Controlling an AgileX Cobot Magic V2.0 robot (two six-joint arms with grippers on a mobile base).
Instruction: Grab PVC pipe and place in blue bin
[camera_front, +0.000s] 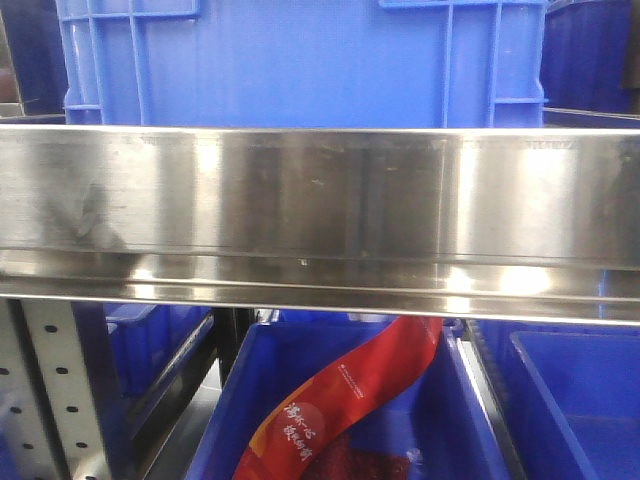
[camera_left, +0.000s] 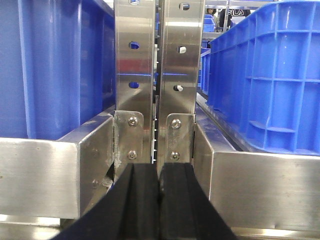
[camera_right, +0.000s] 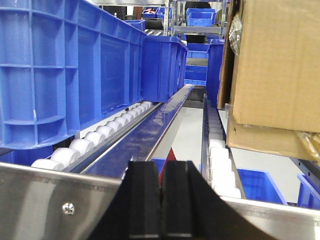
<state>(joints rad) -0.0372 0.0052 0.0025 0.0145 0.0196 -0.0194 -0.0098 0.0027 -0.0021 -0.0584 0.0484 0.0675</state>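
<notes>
The PVC pipe is out of view in every frame. My left gripper (camera_left: 159, 170) is shut, its black fingers pressed together with nothing between them, just in front of two steel uprights (camera_left: 134, 60). My right gripper (camera_right: 162, 167) is also shut and empty, hovering over a steel shelf rail (camera_right: 45, 200). Several blue bins show. One (camera_front: 300, 60) stands on the shelf above the steel rail (camera_front: 320, 200) in the front view. Another (camera_front: 235, 400) sits on the level below. I cannot tell which is the task's blue bin.
A red printed packet (camera_front: 350, 390) lies in the lower bin, and a further bin (camera_front: 570, 400) stands to its right. Blue bins (camera_left: 50, 65) (camera_left: 270, 80) flank the uprights. White rollers (camera_right: 100, 135) run beside a blue bin (camera_right: 65, 65). A cardboard box (camera_right: 275, 65) stands at right.
</notes>
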